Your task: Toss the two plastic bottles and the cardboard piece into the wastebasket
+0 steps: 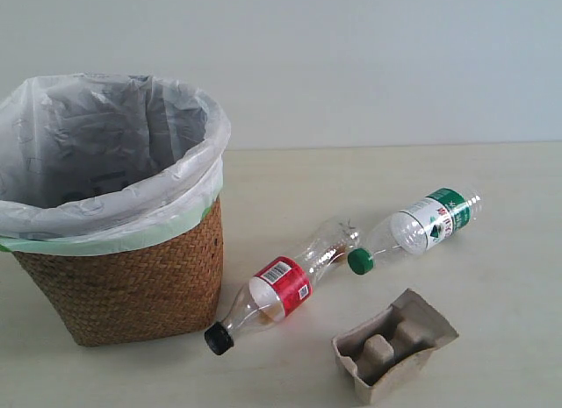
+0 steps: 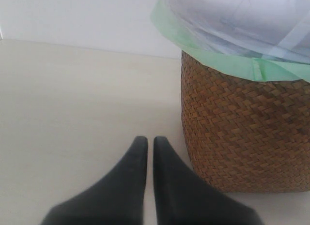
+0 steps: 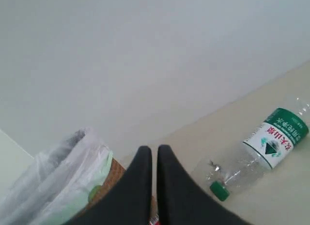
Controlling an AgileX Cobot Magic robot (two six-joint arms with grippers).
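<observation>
The wicker wastebasket (image 1: 132, 285) with its white bag folded over the rim stands at the left of the exterior view. Beside it on the table lies the red-label bottle (image 1: 277, 289), black cap toward the front. The green-label bottle (image 1: 421, 225) lies farther right, green cap pointing at the red one. The grey-brown cardboard piece (image 1: 395, 342) sits in front of both. Neither arm shows in the exterior view. My left gripper (image 2: 146, 140) is shut and empty, low beside the wastebasket (image 2: 242, 138). My right gripper (image 3: 154, 150) is shut and empty, held high and aimed between the wastebasket (image 3: 104, 184) and the green-label bottle (image 3: 271, 145).
A plain pale wall runs behind the light wooden table (image 1: 395, 175). A sliver of red label (image 3: 156, 220) peeks out just under the right fingers.
</observation>
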